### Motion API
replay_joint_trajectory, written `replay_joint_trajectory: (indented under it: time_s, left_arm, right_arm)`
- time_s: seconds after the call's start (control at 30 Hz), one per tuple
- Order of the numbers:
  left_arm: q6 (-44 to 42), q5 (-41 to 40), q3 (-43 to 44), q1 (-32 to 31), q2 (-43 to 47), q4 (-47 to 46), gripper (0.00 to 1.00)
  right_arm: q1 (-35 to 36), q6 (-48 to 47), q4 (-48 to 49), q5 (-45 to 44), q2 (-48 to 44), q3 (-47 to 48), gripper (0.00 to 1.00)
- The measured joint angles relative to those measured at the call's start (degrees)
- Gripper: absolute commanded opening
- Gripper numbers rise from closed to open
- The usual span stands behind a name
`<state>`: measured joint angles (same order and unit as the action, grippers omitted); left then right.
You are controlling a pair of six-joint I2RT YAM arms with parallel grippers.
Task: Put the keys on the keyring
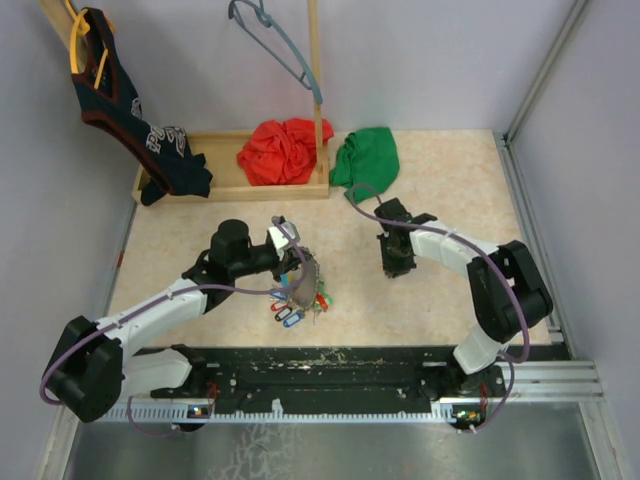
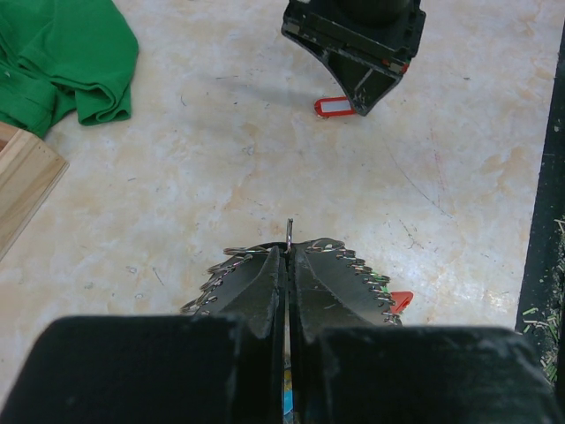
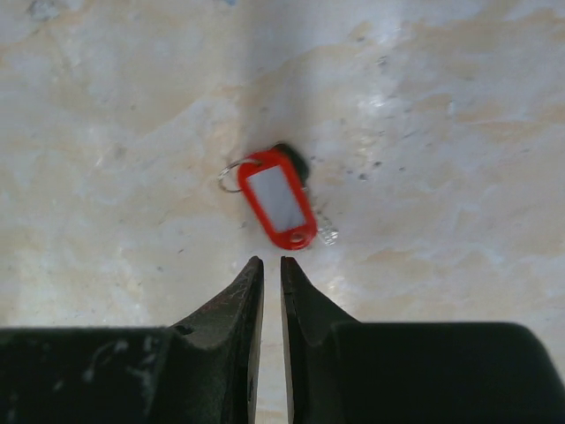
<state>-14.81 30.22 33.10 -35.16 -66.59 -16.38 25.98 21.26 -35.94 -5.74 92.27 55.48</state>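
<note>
Right wrist: red-tagged key point(image 3: 278, 199) just beyond right gripper point(image 3: 272, 265) (jaws nearly closed, empty).

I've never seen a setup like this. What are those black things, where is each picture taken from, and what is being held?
They are two robot arms bolted to a table, each ending in a two-finger gripper. The wide picture looks down from above; the other two come from cameras on the wrists, so each shows its own black fingers. The left gripper is shut on the keyring, hung with keys bearing coloured tags. The right gripper, nearly closed and empty, points at one red-tagged key lying on the table. Behind are a tray, a red cloth, a green cloth and a hanger.
</note>
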Motion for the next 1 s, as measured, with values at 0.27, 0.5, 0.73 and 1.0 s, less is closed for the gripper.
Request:
replay_joint_trajectory:
  time_s: [0.27, 0.5, 0.73, 1.0]
  left_arm:
    - [0.0, 0.0, 0.0, 0.0, 0.0, 0.0, 0.00]
    - [0.0, 0.0, 0.0, 0.0, 0.0, 0.0, 0.00]
    - [0.0, 0.0, 0.0, -0.1, 0.1, 0.0, 0.00]
    - [0.0, 0.0, 0.0, -0.1, 0.1, 0.0, 0.00]
  right_arm:
    - [3.9, -4.4, -2.1, 0.6, -0.2, 2.1, 0.31]
    - [3.9, -13.0, -3.2, -1.1, 2.4, 10.9, 0.40]
    - [3.9, -19.4, -2.9, -0.7, 6.9, 11.6, 0.47]
    - [3.7, -21.5, -2.1, -0.5, 10.7, 11.7, 0.39]
